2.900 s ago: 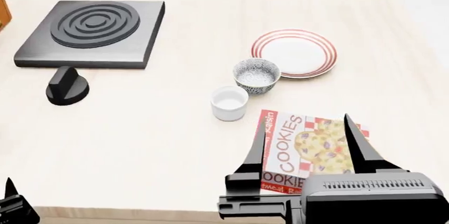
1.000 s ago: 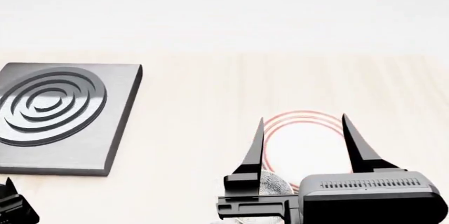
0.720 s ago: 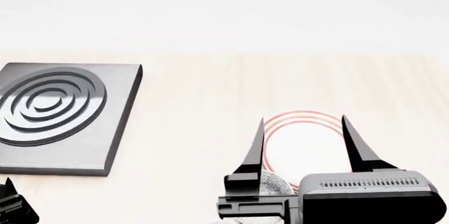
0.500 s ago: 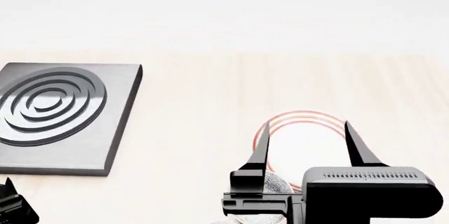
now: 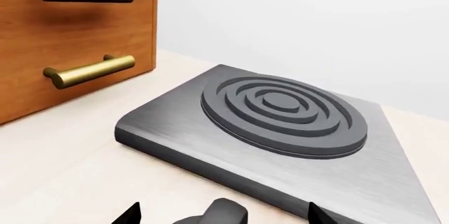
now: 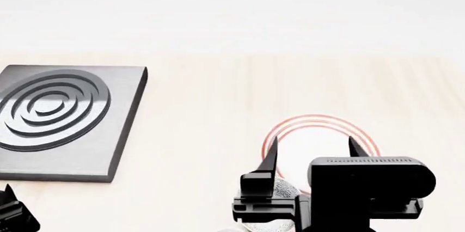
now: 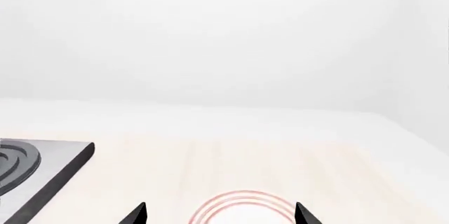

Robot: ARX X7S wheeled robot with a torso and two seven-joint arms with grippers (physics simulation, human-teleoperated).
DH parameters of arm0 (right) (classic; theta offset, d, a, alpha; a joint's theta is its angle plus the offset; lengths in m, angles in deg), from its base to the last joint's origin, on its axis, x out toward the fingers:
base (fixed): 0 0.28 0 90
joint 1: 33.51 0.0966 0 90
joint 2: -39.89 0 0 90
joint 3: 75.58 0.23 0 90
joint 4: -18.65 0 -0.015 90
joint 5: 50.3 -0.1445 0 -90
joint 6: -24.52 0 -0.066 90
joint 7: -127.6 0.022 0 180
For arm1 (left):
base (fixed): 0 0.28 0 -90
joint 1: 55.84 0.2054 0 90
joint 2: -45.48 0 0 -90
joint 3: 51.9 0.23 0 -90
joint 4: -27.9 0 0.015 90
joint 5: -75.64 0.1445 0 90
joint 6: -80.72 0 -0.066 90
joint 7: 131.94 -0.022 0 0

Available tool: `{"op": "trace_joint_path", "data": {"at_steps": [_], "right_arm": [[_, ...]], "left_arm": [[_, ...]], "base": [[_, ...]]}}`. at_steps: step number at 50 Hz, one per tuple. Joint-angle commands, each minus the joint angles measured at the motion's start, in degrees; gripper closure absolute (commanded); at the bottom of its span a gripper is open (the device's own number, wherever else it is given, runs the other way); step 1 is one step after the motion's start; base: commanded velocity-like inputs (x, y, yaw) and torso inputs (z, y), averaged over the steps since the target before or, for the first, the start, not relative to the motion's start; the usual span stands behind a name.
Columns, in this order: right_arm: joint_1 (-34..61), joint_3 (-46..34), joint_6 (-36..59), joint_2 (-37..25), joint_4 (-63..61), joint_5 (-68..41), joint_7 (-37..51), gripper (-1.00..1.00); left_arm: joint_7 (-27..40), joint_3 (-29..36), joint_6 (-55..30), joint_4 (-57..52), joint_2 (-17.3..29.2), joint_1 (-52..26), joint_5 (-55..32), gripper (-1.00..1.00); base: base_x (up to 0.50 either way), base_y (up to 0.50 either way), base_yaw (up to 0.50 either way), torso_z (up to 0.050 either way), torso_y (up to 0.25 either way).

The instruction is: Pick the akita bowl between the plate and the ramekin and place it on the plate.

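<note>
Pale wood surface (image 6: 203, 107); the right claw (image 6: 312, 153), spread empty, hides the bowl (image 6: 280, 191) near the plate (image 6: 319, 134), risking a misjudged grasp.

In the head view the akita bowl (image 6: 285, 190) is mostly hidden behind the right gripper (image 6: 311, 150), only a speckled sliver of it being seen, and the near part of the plate (image 6: 319, 126) is covered by the same gripper's black body. The hob (image 6: 54, 117) is cut off by that view's left edge, and the left gripper (image 6: 11, 213) is shown only as a dark corner at the bottom. In the right wrist view only the far rim of the plate (image 7: 242, 205) and the two fingertips (image 7: 136, 214) are caught above the bottom edge, while in the left wrist view the wooden drawer unit (image 5: 70, 40) is cropped at the top and side and a dark knob-like shape (image 5: 221, 213) is cut off at the bottom.
</note>
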Motion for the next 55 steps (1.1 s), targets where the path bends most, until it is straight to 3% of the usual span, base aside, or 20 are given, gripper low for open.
{"op": "trace_joint_path", "data": {"at_steps": [1,10,16,39,55], "right_arm": [[2.79,-2.75,3.82,-1.91,3.27,0.63,0.42,-1.0],[3.29,3.95,7.97,2.06,6.37,-5.63,-0.64,-1.0],[4.8,1.83,12.77,0.62,5.5,-6.17,-0.3,-1.0],[9.3,11.69,20.78,4.73,11.81,-11.77,1.41,-1.0],[11.24,7.65,21.49,2.68,16.76,-11.22,0.95,-1.0]], "left_arm": [[0.25,-0.03,0.02,0.21,0.04,-0.15,-0.3,-1.0],[0.35,0.08,-0.01,0.11,0.16,-0.07,-0.46,-1.0],[0.31,0.18,0.31,0.58,0.16,-0.22,-0.43,-1.0],[0.81,0.5,0.01,0.15,0.39,-0.02,-0.77,-1.0],[0.97,0.71,0.17,0.39,0.52,-0.16,-0.92,-1.0]], "base": [[0.0,0.0,0.0,0.0,0.0],[0.0,0.0,0.0,0.0,0.0],[0.0,0.0,0.0,0.0,0.0],[0.0,0.0,0.0,0.0,0.0],[0.0,0.0,0.0,0.0,0.0]]}}
